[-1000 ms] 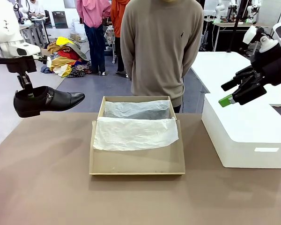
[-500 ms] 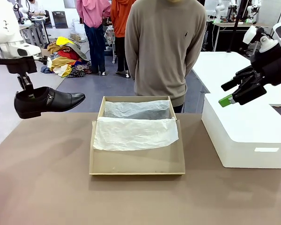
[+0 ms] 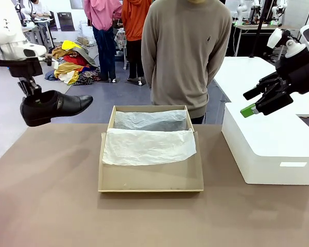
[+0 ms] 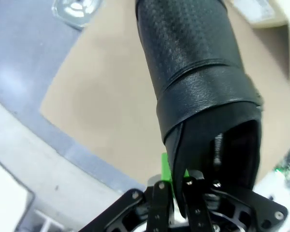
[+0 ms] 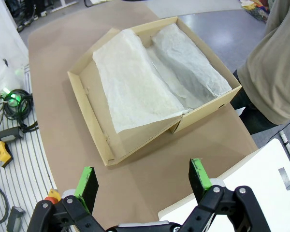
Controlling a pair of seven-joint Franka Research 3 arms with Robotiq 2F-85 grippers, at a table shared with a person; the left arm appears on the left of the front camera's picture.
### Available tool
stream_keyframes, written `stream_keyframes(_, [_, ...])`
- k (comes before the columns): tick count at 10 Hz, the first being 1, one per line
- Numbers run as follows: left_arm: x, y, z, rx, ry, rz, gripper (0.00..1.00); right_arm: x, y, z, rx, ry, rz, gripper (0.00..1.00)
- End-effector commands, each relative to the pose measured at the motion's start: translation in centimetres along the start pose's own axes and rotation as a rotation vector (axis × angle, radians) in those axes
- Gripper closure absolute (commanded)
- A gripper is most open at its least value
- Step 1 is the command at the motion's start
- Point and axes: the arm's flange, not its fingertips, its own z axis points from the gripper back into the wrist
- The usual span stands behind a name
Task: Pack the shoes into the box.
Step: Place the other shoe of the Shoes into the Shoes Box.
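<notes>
While your left claw [image 3: 31, 95] grips a shoe [image 3: 54, 107] aloft | step: transfer | next: lower into box [image 3: 149, 180], below-right of claw | right claw [image 3: 245, 103] spread, empty.

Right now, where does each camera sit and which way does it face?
Front view: between the arms, facing across the table at the person; left gripper holds the shoe, right gripper by the white bin.
Left wrist view: along its fingers onto the shoe.
Right wrist view: high, down at the box; pads open.
Shared: the box, in front and right wrist.
</notes>
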Motion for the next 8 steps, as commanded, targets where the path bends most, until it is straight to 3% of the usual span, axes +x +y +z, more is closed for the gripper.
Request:
stream_keyframes(1, [0.3, -3.1, 1.5, 0.072, -0.033, 0.267, 1.00, 0.1, -0.2, -0.1, 0.013, -0.028, 0.003, 0.00])
stream_keyframes(5, [2.9, -7.7, 3.0, 0.070, -0.071, 0.634, 1.00, 0.1, -0.2, -0.1, 0.013, -0.028, 0.003, 0.00])
stream_keyframes(8, [4.4, -10.1, 2.4, 0.034, -0.061, 0.724, 1.00, 0.1, -0.2, -0.1, 0.013, -0.028, 0.003, 0.00])
